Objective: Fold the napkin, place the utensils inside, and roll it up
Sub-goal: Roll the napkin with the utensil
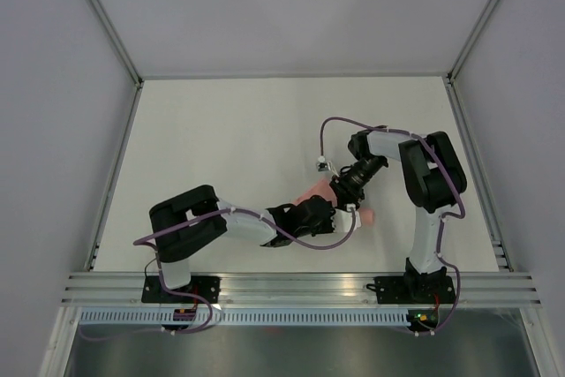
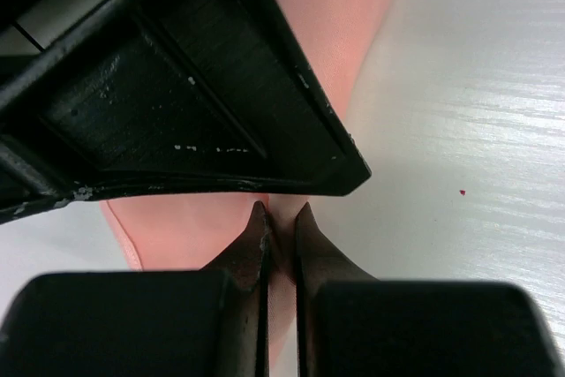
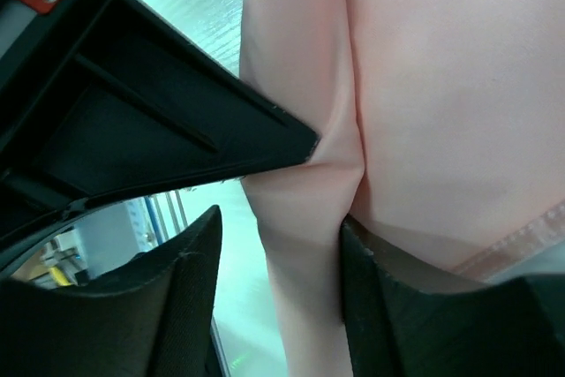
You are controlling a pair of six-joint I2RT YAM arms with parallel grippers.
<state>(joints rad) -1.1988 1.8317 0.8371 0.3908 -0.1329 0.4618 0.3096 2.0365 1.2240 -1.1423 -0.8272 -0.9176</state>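
Observation:
The salmon-pink napkin (image 1: 366, 217) lies bunched near the table's front, mostly covered by both grippers. My left gripper (image 1: 330, 216) comes from the left. In the left wrist view (image 2: 281, 214) it is shut on a thin fold of the napkin (image 2: 335, 6). My right gripper (image 1: 341, 194) comes from behind. In the right wrist view (image 3: 279, 221) its jaws straddle a rolled ridge of the napkin (image 3: 441, 112). The right finger (image 3: 371, 306) touches the cloth and the left finger (image 3: 177, 297) stands apart. No utensils show.
The white table (image 1: 265, 130) is bounded by grey walls with metal rails at the sides and front (image 1: 291, 287). Each gripper's black body fills the upper left of the other's wrist view (image 2: 203, 86) (image 3: 159, 112), very close.

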